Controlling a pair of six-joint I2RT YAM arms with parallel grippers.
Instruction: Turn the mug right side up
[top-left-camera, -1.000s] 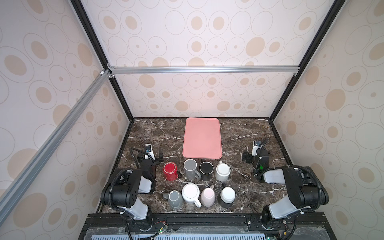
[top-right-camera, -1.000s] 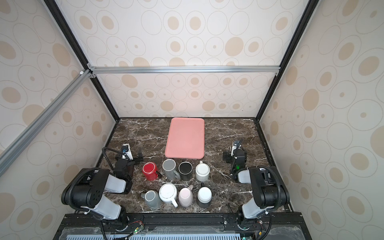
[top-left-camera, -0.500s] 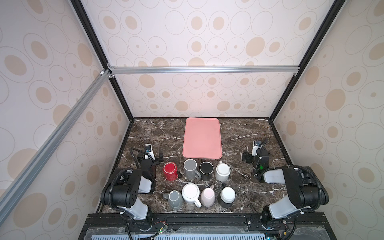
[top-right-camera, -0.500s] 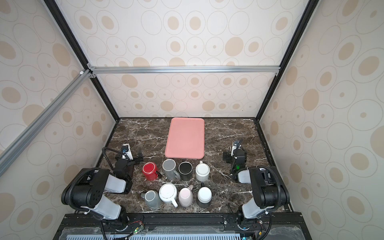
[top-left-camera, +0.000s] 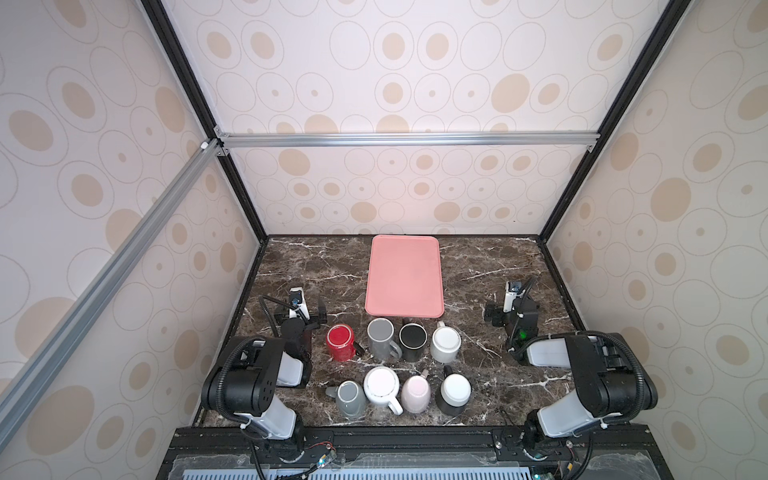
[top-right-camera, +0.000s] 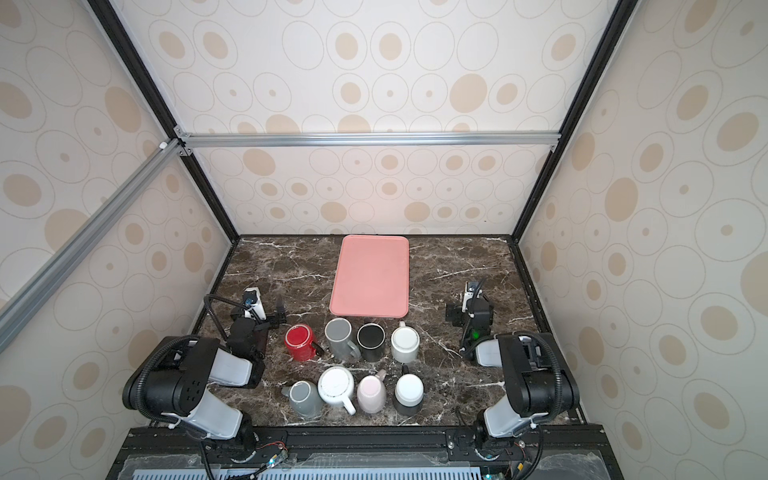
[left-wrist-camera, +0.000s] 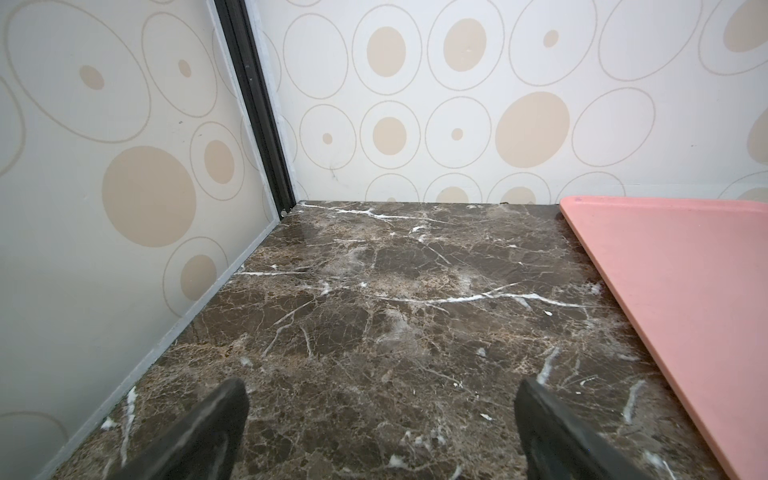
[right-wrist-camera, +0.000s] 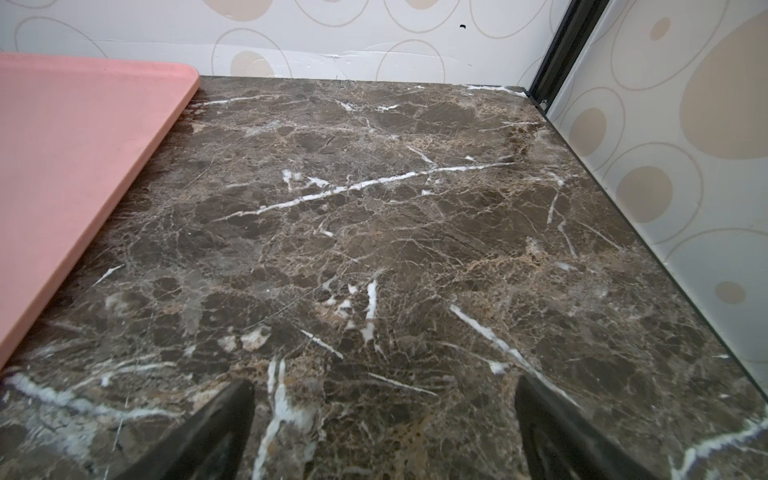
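Several mugs stand in two rows near the table's front, and most show a flat base upward. In both top views the back row has a red mug (top-left-camera: 340, 341) (top-right-camera: 300, 340), a grey mug (top-left-camera: 381, 338), a black mug (top-left-camera: 412, 340) and a white mug (top-left-camera: 445, 343). The front row has a grey mug (top-left-camera: 351, 397), a white mug (top-left-camera: 381, 386), a pink mug (top-left-camera: 415, 392) and a black-and-white mug (top-left-camera: 455, 392). My left gripper (top-left-camera: 305, 309) (left-wrist-camera: 384, 399) hovers open left of the red mug. My right gripper (top-left-camera: 511, 309) (right-wrist-camera: 384, 399) is open, right of the mugs. Neither wrist view shows a mug.
A pink tray (top-left-camera: 403, 274) (top-right-camera: 372, 274) (left-wrist-camera: 685, 291) (right-wrist-camera: 62, 166) lies flat behind the mugs, reaching to the back wall. Patterned walls with black posts close in the brown marble table (top-left-camera: 316, 270). Both arm bases sit at the front corners.
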